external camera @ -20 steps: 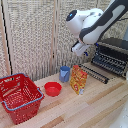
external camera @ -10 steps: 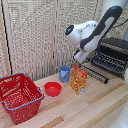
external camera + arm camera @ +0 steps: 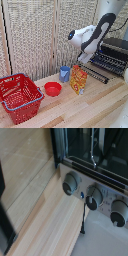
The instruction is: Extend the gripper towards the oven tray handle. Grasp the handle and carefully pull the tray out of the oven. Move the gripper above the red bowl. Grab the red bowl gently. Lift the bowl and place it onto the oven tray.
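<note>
The dark oven [image 3: 116, 47] stands at the exterior view's right, with the wire tray [image 3: 107, 63] sticking out of its front over the table. The small red bowl [image 3: 52, 88] sits on the wooden table, left of the tray and apart from it. My white arm reaches from the top right, and the gripper [image 3: 83, 56] hangs blurred by the oven, to the right of an orange packet [image 3: 78, 80]. Its fingers are too blurred to read, and nothing shows in them. The wrist view shows the oven's front [image 3: 95, 158] and its knobs [image 3: 71, 182], and a dark finger at the left edge.
A blue cup [image 3: 64, 74] stands behind the bowl, beside the orange packet. A big red mesh basket [image 3: 20, 97] sits at the exterior view's left front. A slatted screen [image 3: 35, 35] closes the back. A thin dark rod [image 3: 83, 220] shows below the knobs.
The arm's white head has come down and shifted a little to the exterior view's right, towards the oven. The bowl, cup and basket have not moved.
</note>
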Motion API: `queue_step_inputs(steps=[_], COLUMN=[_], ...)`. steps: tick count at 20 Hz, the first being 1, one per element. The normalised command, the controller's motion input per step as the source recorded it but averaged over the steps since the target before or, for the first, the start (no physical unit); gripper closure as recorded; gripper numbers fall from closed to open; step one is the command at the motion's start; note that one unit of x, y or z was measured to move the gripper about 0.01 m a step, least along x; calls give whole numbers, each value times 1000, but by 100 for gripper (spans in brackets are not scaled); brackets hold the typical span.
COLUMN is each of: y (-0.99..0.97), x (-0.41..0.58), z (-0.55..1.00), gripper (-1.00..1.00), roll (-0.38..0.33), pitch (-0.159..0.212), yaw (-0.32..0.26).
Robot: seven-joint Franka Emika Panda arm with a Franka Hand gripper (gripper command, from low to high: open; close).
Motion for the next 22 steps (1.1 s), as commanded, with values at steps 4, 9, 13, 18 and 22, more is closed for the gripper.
queue_step_inputs(steps=[4, 9, 13, 18, 22], y=[-629, -600, -680, -719, -380], x=[-7, 0, -46, -83, -8], z=[-119, -182, -99, -22, 0], gripper=[-100, -100, -100, -100, -100], roll=[-248, -172, -50, -5, 28], pitch=[0, 0, -15, -50, -23], yaw=[0, 0, 13, 36, 17])
